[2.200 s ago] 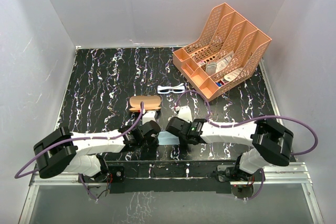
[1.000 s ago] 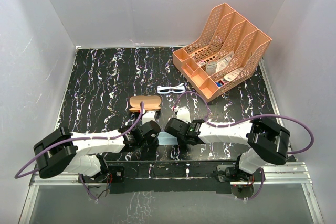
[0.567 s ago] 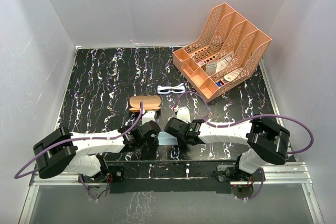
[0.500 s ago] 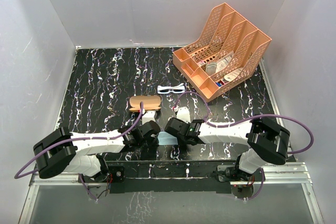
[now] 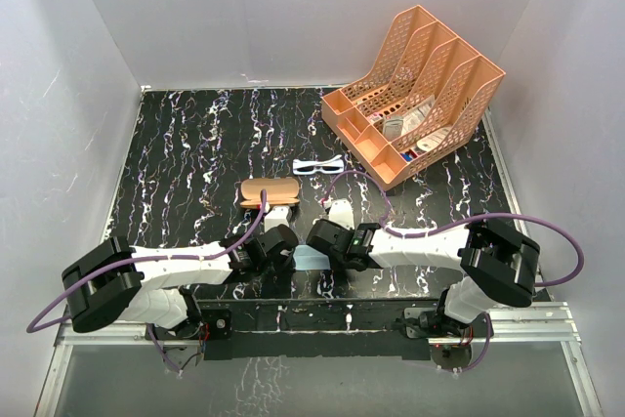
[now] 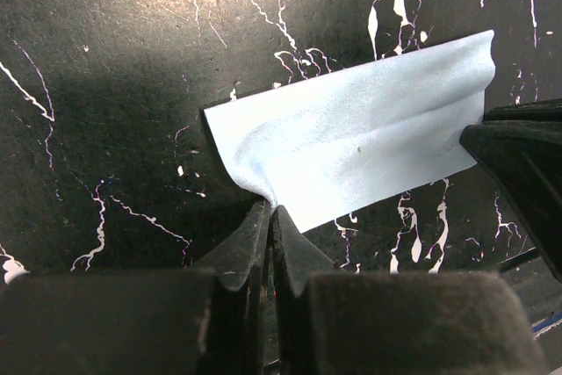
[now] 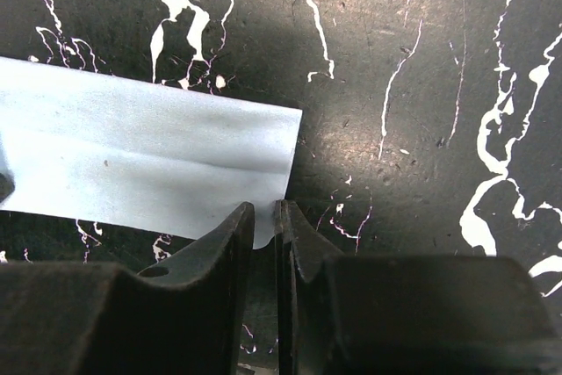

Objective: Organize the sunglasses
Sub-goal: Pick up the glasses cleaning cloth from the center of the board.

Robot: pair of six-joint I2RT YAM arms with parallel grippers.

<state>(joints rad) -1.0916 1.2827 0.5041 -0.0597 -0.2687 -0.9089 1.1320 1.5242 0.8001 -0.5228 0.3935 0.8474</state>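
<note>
The sunglasses point(image 5: 319, 165), thin white frame with bluish lenses, lie on the black marbled table left of the orange rack, far from both grippers. A light blue cloth point(image 5: 311, 258) lies flat near the front edge between the two grippers. My left gripper point(image 5: 295, 255) point(image 6: 270, 210) is shut on the cloth's point(image 6: 360, 151) near left corner. My right gripper point(image 5: 327, 253) point(image 7: 265, 212) straddles the cloth's point(image 7: 140, 164) near right corner. Its jaws stand a narrow gap apart with the cloth edge between them. The brown case point(image 5: 270, 190) lies closed just beyond the left gripper.
An orange desk rack point(image 5: 415, 95) with papers and small items stands at the back right. White walls close in the table on three sides. In the left wrist view the right gripper's dark fingers point(image 6: 518, 155) show at the cloth's right end.
The right gripper has shifted slightly toward the cloth and its jaws have narrowed around the corner. The left gripper, sunglasses and case have not moved.
</note>
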